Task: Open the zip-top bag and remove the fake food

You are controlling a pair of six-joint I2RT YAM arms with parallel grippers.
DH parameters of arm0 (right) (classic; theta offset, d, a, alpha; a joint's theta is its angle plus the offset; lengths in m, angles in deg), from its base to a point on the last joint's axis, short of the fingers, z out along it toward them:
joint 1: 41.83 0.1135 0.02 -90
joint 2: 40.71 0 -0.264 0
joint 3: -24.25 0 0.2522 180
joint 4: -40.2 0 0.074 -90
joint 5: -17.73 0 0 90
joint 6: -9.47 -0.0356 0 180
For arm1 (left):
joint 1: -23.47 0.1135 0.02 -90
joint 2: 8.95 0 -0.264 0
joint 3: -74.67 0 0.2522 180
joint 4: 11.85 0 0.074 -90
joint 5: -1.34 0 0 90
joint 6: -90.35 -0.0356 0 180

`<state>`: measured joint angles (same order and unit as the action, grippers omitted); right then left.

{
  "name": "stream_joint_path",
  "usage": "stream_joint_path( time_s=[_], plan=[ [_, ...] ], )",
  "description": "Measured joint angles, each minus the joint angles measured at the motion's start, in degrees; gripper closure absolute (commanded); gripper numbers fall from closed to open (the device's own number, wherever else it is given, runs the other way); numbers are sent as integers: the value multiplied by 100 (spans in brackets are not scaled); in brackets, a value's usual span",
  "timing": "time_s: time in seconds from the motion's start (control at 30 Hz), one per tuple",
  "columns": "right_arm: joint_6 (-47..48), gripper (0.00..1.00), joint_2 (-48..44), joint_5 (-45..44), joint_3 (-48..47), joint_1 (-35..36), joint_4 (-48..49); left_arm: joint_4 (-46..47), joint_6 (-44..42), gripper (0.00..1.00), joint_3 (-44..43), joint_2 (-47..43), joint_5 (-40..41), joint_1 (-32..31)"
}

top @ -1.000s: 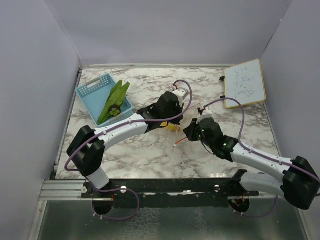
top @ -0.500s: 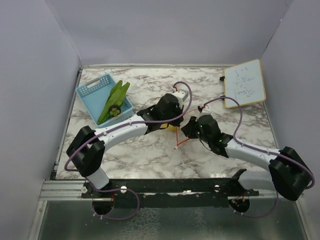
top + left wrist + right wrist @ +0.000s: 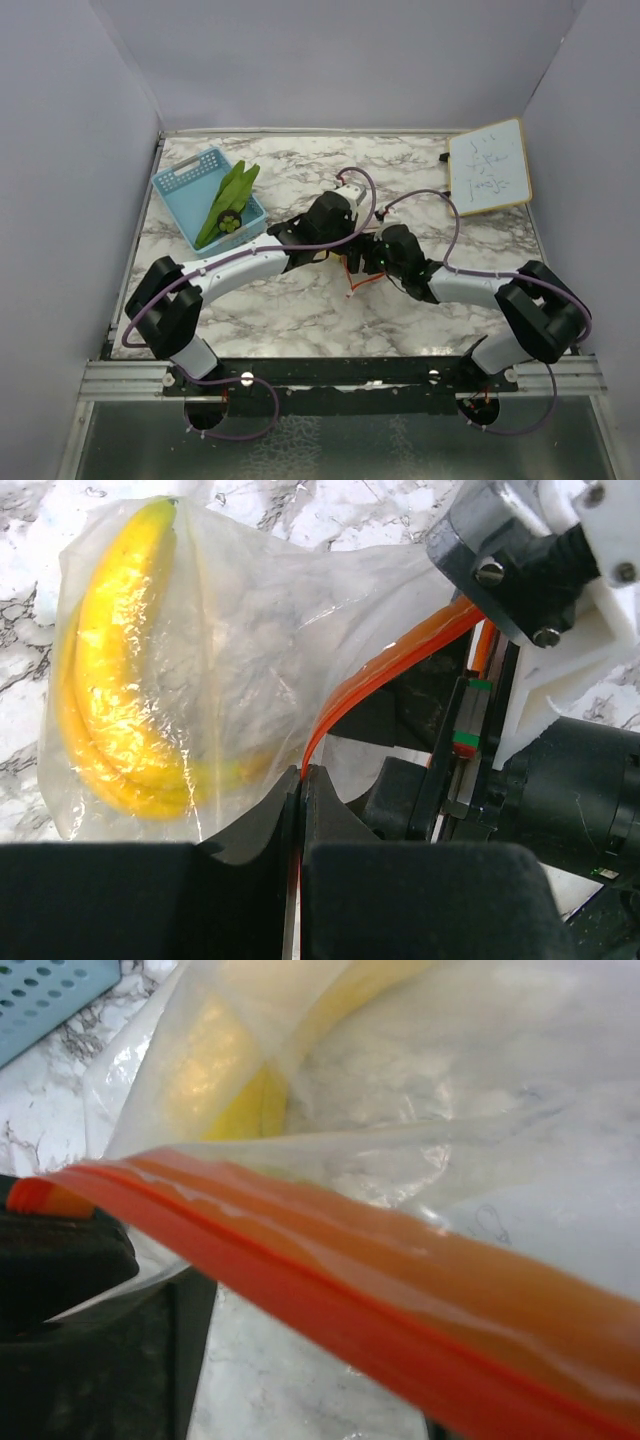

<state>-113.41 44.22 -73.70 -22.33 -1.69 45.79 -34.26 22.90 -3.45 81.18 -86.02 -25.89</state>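
Note:
The clear zip-top bag (image 3: 250,630) hangs at the table's middle, its orange-red zip strip (image 3: 390,665) pulled apart. My left gripper (image 3: 300,780) is shut on one end of that strip. A yellow banana (image 3: 110,680) of the fake food lies inside the bag. My right gripper (image 3: 372,255) is close against the bag's mouth, jaws apart, and the strip (image 3: 330,1290) runs across in front of them; one dark finger (image 3: 70,1290) shows at the left. The green leafy piece (image 3: 228,198) and a small dark round piece (image 3: 228,223) rest in the basket.
A light-blue mesh basket (image 3: 185,180) stands at the back left. A small whiteboard (image 3: 487,167) lies at the back right. Purple-grey walls close in the marble table on three sides. Both arms meet near the middle.
My right gripper has opened and let go of the strip, and its arm has folded in leftward toward the bag. The left gripper has kept its hold.

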Motion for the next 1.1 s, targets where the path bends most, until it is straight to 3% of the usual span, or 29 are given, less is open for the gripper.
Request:
stream_joint_path(
  time_s=[0.17, 0.4, 0.5, 0.7, 0.77, 0.83, 0.9, 1.1],
  plan=[
    [323, 20, 186, 74, 92, -35, 553, -46, -15, 100, 13, -13, 111, 52],
    [793, 24, 713, 313, 214, -52, 1543, -162, -11, 100, 59, -13, 118, 96],
    [966, 29, 1099, 415, 212, -52, 1827, -157, -13, 100, 57, -13, 122, 109],
    [1145, 50, 1563, 505, 111, -50, 2354, -208, -11, 100, 59, -13, 153, 170],
    [1158, 47, 1606, 514, 122, -50, 2465, -195, -2, 100, 59, -13, 149, 166],
    [1156, 35, 1604, 514, 168, -50, 2601, -160, 7, 100, 59, -13, 142, 162],
    [1156, 28, 1593, 514, 256, -50, 2800, -127, 7, 100, 59, -17, 125, 153],
    [1228, 30, 1593, 573, 299, -57, 3082, -129, -2, 100, 87, -24, 114, 164]
  ],
)
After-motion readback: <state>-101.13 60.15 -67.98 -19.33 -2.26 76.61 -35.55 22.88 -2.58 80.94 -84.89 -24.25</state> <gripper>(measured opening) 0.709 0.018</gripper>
